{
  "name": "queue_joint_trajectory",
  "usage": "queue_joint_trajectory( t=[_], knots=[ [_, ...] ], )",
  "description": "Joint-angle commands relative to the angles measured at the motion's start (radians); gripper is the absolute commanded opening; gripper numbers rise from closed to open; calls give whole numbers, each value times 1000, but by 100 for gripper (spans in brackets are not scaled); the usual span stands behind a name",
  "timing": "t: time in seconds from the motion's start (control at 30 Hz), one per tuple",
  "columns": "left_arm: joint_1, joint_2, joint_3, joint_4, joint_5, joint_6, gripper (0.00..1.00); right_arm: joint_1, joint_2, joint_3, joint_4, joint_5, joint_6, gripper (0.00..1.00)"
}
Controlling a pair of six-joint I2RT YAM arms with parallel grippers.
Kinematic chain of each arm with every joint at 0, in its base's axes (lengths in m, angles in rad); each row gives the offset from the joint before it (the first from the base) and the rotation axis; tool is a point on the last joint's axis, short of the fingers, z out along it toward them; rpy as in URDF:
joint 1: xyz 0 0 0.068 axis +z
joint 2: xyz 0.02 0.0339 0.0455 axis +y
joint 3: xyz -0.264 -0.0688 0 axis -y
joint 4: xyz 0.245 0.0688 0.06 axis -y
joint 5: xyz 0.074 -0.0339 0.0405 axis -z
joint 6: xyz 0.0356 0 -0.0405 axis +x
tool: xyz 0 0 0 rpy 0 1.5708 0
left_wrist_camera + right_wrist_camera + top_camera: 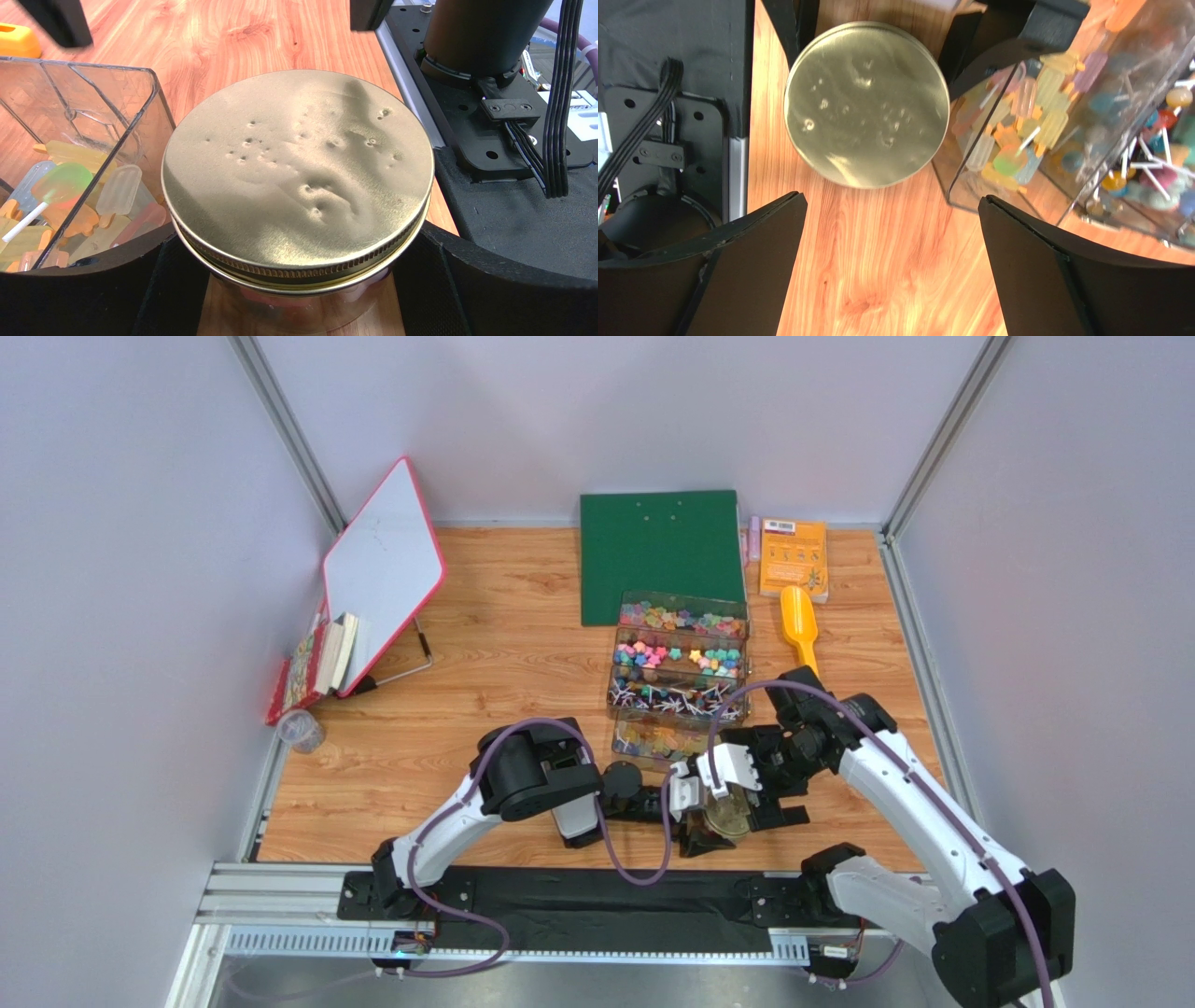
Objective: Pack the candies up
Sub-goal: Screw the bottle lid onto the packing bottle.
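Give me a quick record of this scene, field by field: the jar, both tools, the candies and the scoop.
jar: upright by the near end of the clear box, gold lid on
left tool: closed around the jar's sides just under the lid
right tool: open, empty, over bare table beside the lid
candies: sorted in the box's compartments, none seen loose
scoop: yellow, lying on the table right of the box, untouched
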Motion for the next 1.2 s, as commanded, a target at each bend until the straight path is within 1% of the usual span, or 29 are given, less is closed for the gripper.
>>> queue_joint_trajectory(
  t=[0.0,0.27,0.63,0.73,1.03,1.17],
  knots=[
    [20,137,-53,-390,-74,105,0,30,62,37,24,-103,-4,100],
    [18,146,-47,-397,-80,119,0,82,101,8,64,-107,-15,100],
    [21,143,-49,-398,-100,127,0,110,144,-22,69,-118,-7,100],
    [23,144,-47,-401,-104,122,0,110,130,-33,49,-107,-7,100],
    [41,157,-34,-414,-107,104,0,110,1,-127,-9,-31,-38,100],
    [56,157,-32,-418,-115,96,0,110,-36,-160,1,3,-26,100]
  ],
)
